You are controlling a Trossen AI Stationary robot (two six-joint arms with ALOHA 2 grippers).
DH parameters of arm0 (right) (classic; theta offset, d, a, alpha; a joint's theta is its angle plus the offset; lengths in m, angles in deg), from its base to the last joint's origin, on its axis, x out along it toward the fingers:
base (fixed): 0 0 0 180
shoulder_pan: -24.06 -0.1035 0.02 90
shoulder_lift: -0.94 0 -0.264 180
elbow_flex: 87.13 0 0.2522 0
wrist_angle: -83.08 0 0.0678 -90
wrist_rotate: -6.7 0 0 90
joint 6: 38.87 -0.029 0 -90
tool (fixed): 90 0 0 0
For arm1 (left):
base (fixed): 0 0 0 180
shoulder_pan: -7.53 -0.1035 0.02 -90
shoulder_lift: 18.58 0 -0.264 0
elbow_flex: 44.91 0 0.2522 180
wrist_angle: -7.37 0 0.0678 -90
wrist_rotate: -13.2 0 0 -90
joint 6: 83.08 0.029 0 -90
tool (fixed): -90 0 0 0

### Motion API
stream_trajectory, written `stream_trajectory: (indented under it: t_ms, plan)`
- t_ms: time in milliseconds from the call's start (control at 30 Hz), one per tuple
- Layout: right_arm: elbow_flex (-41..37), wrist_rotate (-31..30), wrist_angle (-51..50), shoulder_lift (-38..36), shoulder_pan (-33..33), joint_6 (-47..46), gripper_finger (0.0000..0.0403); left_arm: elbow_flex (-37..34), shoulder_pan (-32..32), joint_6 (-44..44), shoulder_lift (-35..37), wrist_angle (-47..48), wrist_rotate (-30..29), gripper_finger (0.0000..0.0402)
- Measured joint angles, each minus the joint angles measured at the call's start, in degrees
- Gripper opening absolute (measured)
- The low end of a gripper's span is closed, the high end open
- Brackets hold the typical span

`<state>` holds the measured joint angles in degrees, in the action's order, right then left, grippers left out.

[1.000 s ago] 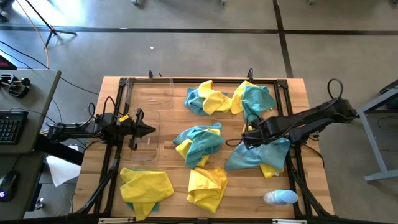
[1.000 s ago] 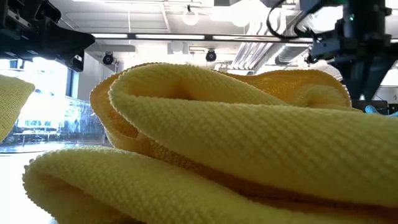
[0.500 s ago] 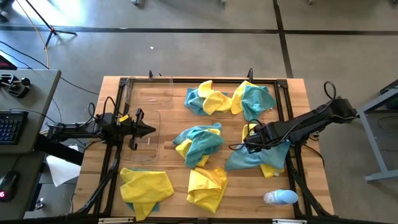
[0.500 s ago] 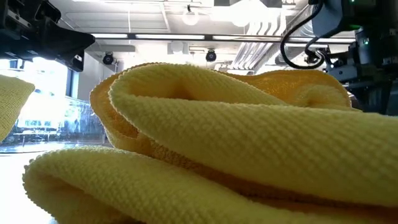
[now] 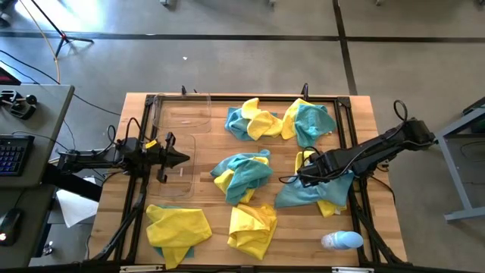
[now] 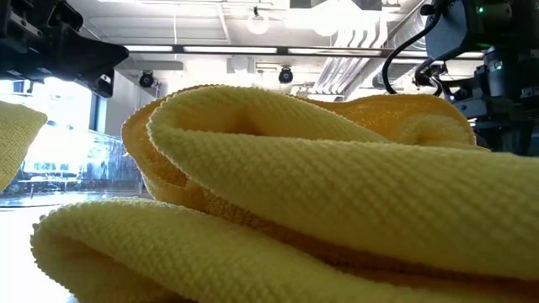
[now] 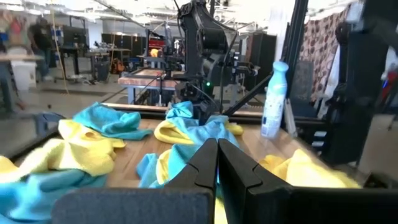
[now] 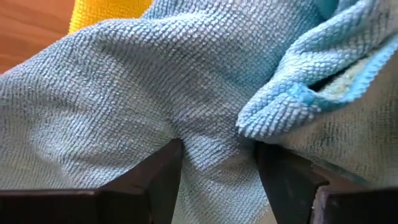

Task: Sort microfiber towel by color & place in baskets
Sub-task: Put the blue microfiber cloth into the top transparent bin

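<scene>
A pale wooden table (image 5: 364,114) with plank grain fills the middle of the high view, edged by black metal frame rails (image 5: 242,97). Two clear, low-walled rectangular baskets (image 5: 182,114) sit at its upper left, one below the other, both showing bare plastic. Soft, crumpled microfiber towels (image 5: 242,178) in yellow and teal lie in six heaps: two at top centre, one in the middle, two along the bottom, one at right. In the low view a yellow towel (image 6: 320,194) fills the frame, its waffle-like nap and stitched hem plain.

The right gripper (image 5: 307,171) is pressed down into the teal towel (image 5: 314,189) of the right-hand heap; the right wrist view shows its dark fingers (image 8: 152,180) parted with a ridge of teal weave bunched between them. The left gripper (image 5: 180,159) hovers at centre left over the lower basket, fingers pressed together on nothing. A pale-blue-and-white rounded bottle (image 5: 341,241) stands at lower right.
</scene>
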<state>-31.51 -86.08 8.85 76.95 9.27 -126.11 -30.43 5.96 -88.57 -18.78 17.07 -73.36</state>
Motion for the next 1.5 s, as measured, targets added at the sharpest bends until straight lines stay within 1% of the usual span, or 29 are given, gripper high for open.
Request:
stream_trajectory:
  t_ms: [267, 400, 467, 567, 667, 733, 767, 833, 967, 1100, 1233, 1367, 1500]
  plan:
    - [0.0, -1.7, 0.1, 0.0, 0.0, 0.0, 0.0154, 0.0, 0.0, -16.6, 0.0, -5.2, 0.0, 0.0]
    - [0.0, -3.3, 0.7, 0.0, 0.0, 0.1, 0.0138, 0.0, 0.0, -19.7, 0.0, -8.6, -0.5, 0.0]
    - [0.0, -3.5, 1.2, 0.0, 0.0, 0.3, 0.0129, 0.3, 0.0, -19.4, 0.0, -10.9, -2.9, 0.0]
    - [0.0, -3.6, 1.1, 0.0, 0.0, 0.7, 0.0103, 3.5, 0.1, -19.3, -0.3, -8.0, -5.6, 0.0]
    - [0.2, -2.9, 0.6, 0.0, 0.0, 1.4, 0.0063, 9.0, 0.2, -17.1, -2.4, -0.6, -6.8, 0.0]
    - [1.3, -2.7, -0.8, 0.0, 0.0, 2.3, 0.0031, 13.2, 0.3, -16.0, -5.1, 3.7, -8.2, 0.0]
    - [2.3, -2.7, -1.7, 0.0, 0.0, 2.7, 0.0017, 15.3, 0.3, -15.5, -6.7, 5.5, -8.8, 0.0]
    - [4.8, -3.2, -4.8, 0.0, 0.0, 3.7, 0.0007, 19.6, 0.3, -13.9, -10.3, 8.7, -9.6, 0.0]
    - [12.0, -5.5, -13.1, 0.0, 0.0, 4.5, 0.0017, 28.2, 0.3, -11.5, -18.6, 14.8, -10.4, 0.0]
    - [21.3, -8.7, -21.9, 0.0, 0.0, 6.6, 0.0005, 36.6, 0.3, -10.7, -27.1, 21.8, -11.6, 0.0]
    - [30.9, -12.5, -28.9, 0.0, 0.0, 7.6, 0.0006, 44.2, 0.2, -7.9, -34.6, 26.8, -12.5, 0.0]
    - [38.5, -16.2, -29.4, -0.4, 0.0, 10.8, 0.0003, 48.7, 0.1, -7.8, -39.8, 26.9, -12.6, 0.0]
    - [42.5, -16.5, -29.5, -0.4, 0.0, 11.9, 0.0003, 50.3, 0.1, -7.8, -42.7, 26.6, -12.6, 0.0]
